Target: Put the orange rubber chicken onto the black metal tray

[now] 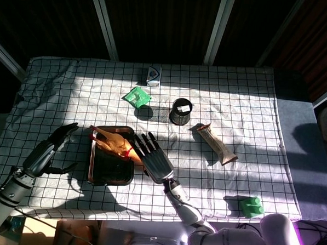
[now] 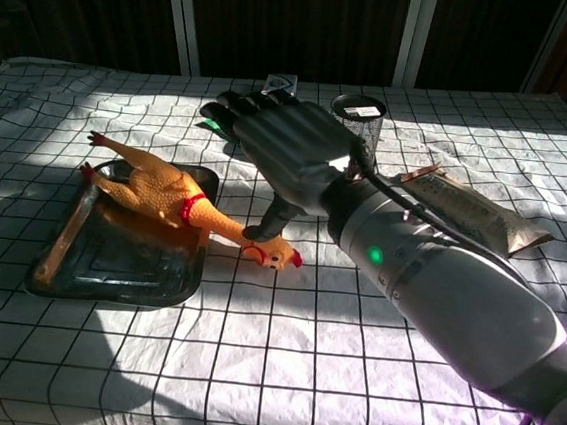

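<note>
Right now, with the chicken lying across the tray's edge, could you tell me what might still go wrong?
The orange rubber chicken is only partly on the black metal tray: its neck and head overhang the rim onto the cloth, so it could slide or tip off. The right hand, fingers spread, has its thumb close to the neck; withdrawing carelessly might drag the chicken outward.
</note>
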